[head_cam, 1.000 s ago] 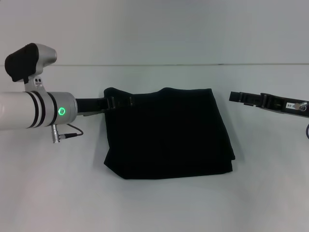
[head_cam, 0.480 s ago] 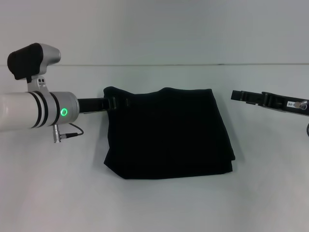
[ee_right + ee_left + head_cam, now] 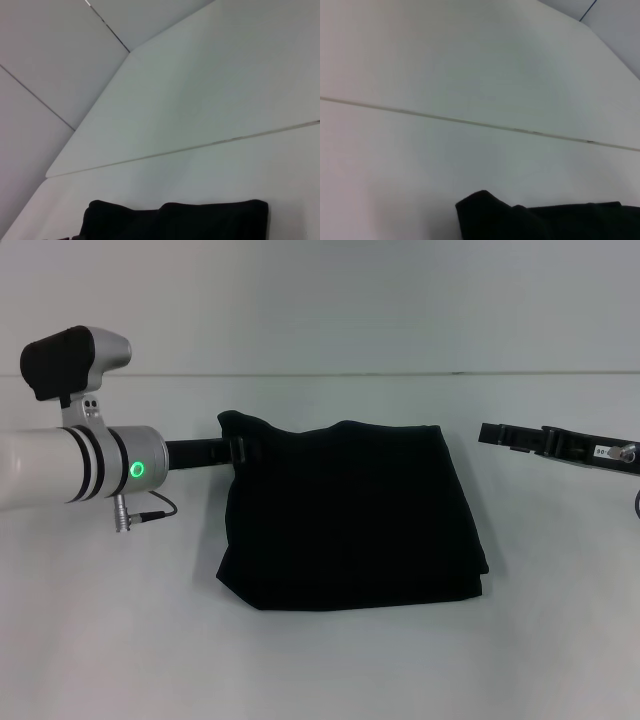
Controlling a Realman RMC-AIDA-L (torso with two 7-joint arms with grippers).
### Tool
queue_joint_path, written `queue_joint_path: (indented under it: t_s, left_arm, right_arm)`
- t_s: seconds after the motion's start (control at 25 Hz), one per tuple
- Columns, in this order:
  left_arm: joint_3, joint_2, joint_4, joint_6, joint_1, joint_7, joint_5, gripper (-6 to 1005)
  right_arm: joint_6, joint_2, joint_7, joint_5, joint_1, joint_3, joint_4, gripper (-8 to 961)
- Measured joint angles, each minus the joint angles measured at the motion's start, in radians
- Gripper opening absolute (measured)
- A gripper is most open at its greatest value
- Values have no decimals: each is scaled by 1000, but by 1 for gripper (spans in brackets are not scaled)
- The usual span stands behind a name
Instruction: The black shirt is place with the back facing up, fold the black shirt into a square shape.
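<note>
The shirt (image 3: 350,515) lies folded into a rough square mid-counter (image 3: 320,660). The left end effector (image 3: 236,450) sits at its far left corner, touching the cloth; its jaws are closing. The right end effector (image 3: 490,434) hovers just off the far right corner, apart from the shirt, its state unclear.

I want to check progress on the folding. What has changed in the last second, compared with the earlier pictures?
The left hand at the far-left corner of the black shirt moved slightly toward the robot's right, and that corner now pokes out more. The right hand drifted slightly farther to the right, clear of the shirt. The folded shirt itself lies as before on the table.
</note>
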Motion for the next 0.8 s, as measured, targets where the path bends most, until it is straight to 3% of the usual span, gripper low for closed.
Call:
queue_joint_path:
  t_s: [0.36, 0.8]
  left_arm:
    - [0, 8, 4, 0, -18, -1, 0, 30]
    - [-4, 18, 3, 1, -25, -8, 1, 29]
  right_arm:
    - [6, 0, 0, 0, 1, -2, 0, 796]
    - [5, 5, 3, 0, 2, -7, 0, 798]
